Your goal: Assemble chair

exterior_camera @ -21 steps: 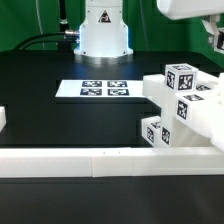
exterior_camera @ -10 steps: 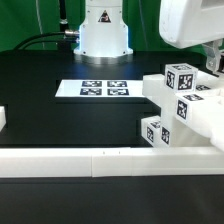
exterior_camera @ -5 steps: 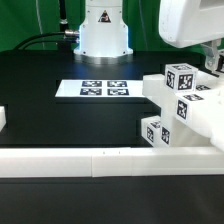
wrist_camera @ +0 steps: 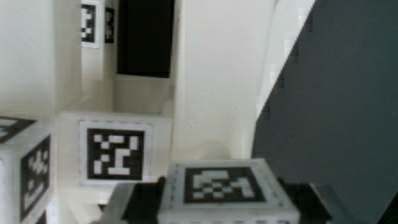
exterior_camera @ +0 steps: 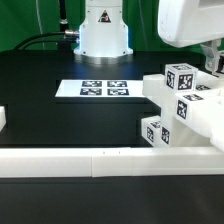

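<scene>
So the chair (exterior_camera: 182, 112) is a half-built cluster of white tagged blocks and frames, sitting at the exterior view's right on the black bench (exterior_camera: 60, 125), right behind the long white border rail (exterior_camera: 100, 160). In the wrist view the hand (wrist_camera: 217, 203) has a square-ended tagged leg (wrist_camera: 217, 186) between its fingers, looks like a partly closed grip on it. My guess: we're mid leg-fitting. Next move probably needs the leg held square and seated or twisted into its socket without shoving the rest. The marker board (exterior_camera: 104, 89) lies well apart.
</scene>
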{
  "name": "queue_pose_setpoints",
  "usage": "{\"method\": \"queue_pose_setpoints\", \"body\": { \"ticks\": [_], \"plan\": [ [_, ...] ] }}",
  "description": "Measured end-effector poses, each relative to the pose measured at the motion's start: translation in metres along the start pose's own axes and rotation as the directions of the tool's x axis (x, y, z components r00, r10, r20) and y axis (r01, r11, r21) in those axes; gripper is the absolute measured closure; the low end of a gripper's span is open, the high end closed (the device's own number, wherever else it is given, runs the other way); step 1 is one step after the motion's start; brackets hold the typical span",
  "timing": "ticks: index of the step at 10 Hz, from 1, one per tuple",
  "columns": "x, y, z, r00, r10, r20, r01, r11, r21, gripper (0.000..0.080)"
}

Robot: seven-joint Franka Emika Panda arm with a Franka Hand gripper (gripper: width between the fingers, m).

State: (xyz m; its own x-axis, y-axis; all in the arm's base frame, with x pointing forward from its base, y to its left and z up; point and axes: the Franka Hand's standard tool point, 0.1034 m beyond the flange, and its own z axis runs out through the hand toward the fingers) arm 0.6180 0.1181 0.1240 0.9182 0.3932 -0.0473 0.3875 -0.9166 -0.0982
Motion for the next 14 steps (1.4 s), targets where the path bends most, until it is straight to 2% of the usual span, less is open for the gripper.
{"method": "queue_pose_setpoints", "body": {
  "ticks": [5, 14],
  "plan": [
    [-0.006, -0.002, -0.007, 1.0, 0.002, 0.004, -0.003, 1.0, 0.005, 0.0519],
    [-0.009, -0.002, 0.009, 1.0, 0.007, 0.022, -0.007, 1.0, 0.004, 0.0519]
  ]
}}
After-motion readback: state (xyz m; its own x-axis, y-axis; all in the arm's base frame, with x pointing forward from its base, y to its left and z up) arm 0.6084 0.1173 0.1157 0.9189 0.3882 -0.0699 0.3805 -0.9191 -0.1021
